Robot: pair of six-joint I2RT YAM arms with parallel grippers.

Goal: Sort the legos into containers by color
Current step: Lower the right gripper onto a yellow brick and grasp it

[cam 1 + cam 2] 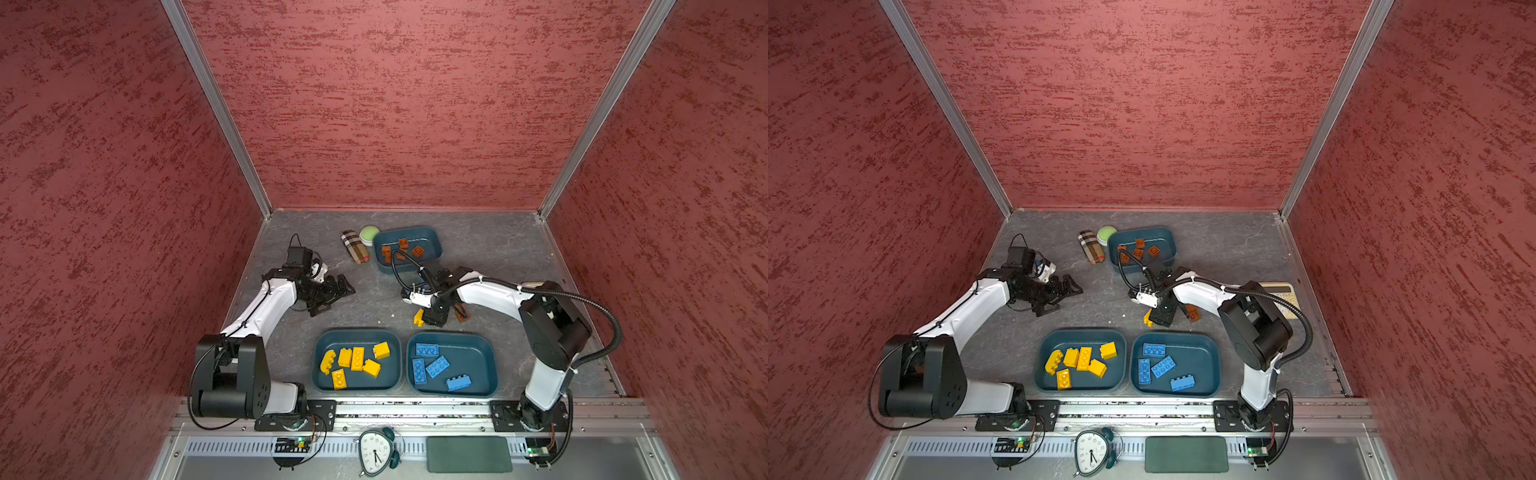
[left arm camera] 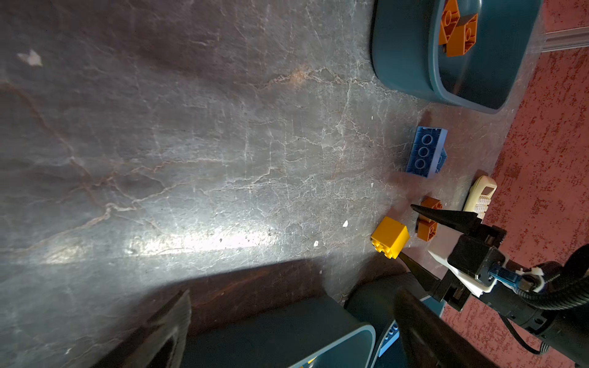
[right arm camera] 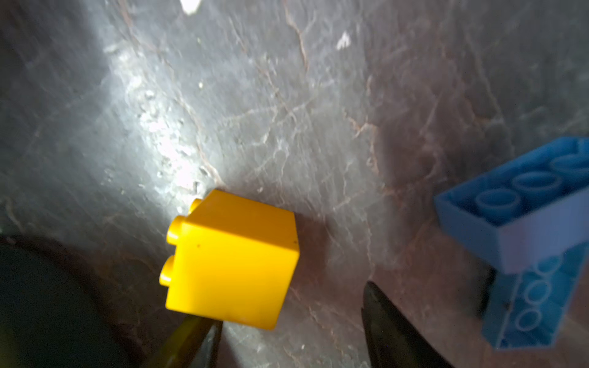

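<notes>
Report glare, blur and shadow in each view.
Both top views: evenly lit, sharp, wide-angle splay on the walls. Left wrist view: glare streak across the tabletop, dark blurred foreground. Right wrist view: glare patch beside the yellow brick; blue brick soft at the edge.

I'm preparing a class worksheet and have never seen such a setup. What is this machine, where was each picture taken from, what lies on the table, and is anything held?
Two robot arms stand at a grey table. Two pictures look down from overhead, side by side; the other two come from a camera on each arm's wrist. Three teal tubs hold sorted bricks: yellow-brick tub, blue-brick tub, brown-brick tub. Loose on the table lie a yellow brick, blue bricks and brown bricks. The jaws of the right arm stand open beside the yellow brick, not gripping it. The jaws of the left arm are wide open, holding nothing.
</notes>
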